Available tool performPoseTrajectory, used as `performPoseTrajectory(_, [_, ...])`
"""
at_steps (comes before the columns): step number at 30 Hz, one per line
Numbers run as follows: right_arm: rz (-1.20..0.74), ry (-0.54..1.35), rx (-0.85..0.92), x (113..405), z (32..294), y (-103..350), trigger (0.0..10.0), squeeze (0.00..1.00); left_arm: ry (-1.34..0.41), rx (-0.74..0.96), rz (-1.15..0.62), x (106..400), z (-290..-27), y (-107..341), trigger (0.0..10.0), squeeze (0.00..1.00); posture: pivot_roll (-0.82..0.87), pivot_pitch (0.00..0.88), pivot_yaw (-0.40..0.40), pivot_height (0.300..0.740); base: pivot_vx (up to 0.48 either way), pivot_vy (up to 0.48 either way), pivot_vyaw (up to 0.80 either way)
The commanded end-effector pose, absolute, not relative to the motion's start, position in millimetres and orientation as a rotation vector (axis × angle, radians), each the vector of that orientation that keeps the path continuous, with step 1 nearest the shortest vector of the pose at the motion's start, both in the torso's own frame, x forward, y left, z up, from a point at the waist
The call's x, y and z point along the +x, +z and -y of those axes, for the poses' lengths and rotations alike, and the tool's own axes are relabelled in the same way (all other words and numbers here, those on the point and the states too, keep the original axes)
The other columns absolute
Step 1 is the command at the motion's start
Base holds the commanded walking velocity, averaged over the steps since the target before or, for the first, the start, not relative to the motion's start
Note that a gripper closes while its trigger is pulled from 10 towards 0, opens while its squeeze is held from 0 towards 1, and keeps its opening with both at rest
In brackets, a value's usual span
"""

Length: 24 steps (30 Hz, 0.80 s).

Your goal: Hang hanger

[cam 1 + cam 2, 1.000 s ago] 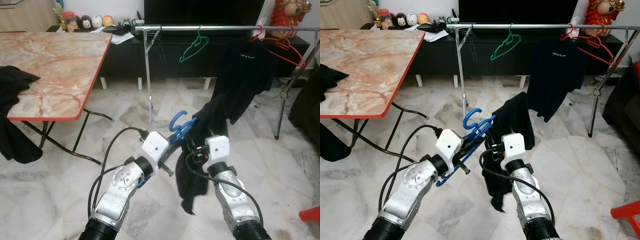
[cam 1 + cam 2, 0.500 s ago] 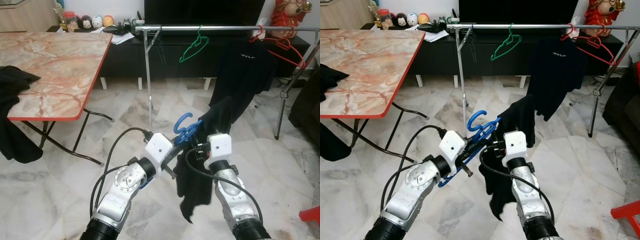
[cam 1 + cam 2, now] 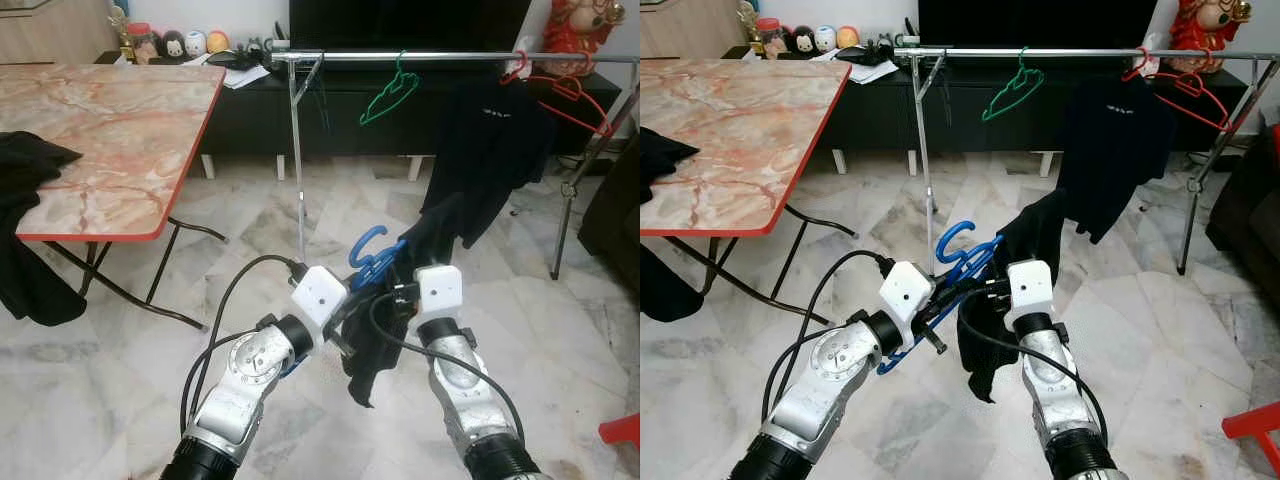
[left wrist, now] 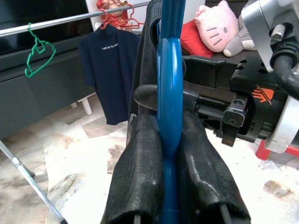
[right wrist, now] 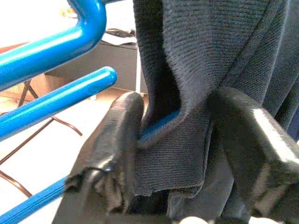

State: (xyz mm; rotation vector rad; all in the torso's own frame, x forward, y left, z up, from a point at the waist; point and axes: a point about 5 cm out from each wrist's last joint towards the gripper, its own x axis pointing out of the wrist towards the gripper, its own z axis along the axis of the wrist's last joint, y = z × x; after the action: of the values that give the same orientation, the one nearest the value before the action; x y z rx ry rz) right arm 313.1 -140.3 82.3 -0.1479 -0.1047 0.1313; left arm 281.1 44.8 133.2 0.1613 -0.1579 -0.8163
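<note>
A blue hanger (image 3: 368, 245) is carried low in front of me, hook up, with a black garment (image 3: 432, 225) draped over it. My left gripper (image 4: 170, 140) is shut on the hanger's blue bar, its fingers (image 4: 140, 154) pressed to either side. My right gripper (image 5: 182, 130) is open around the garment where it wraps the hanger's arm, and its fingers (image 5: 121, 126) touch the fabric. Beyond them stands the metal clothes rail (image 3: 450, 57), across a stretch of marble floor.
On the rail hang a green hanger (image 3: 390, 95), a dark T-shirt (image 3: 490, 140) and red hangers (image 3: 560, 90). A marble-top table (image 3: 100, 130) with a black cloth (image 3: 25, 160) stands at my left. A red stool (image 3: 625, 430) sits at the lower right.
Both grippers have stayed at about the same height with the hanger. The garment's hanging lower end has been drawn up and bunched toward the right gripper.
</note>
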Motion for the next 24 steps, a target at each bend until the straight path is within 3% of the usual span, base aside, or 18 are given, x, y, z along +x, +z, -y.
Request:
performPoseTrajectory(1, [0.110, 0.128, -0.149, 315.4, 140.0, 84.3, 0.0, 0.00, -0.832, 0.160, 0.224, 279.7, -40.2, 147.9, 10.0, 0.00, 0.02, 0.000, -0.016, 0.740, 0.000, 0.000, 0.00])
performPoseTrajectory(24, [0.113, 0.130, -0.151, 315.2, 138.4, 84.1, 0.0, 0.00, -0.821, 0.165, 0.223, 280.9, -42.0, 147.1, 10.0, 0.00, 0.02, 0.000, -0.013, 0.740, 0.000, 0.000, 0.00])
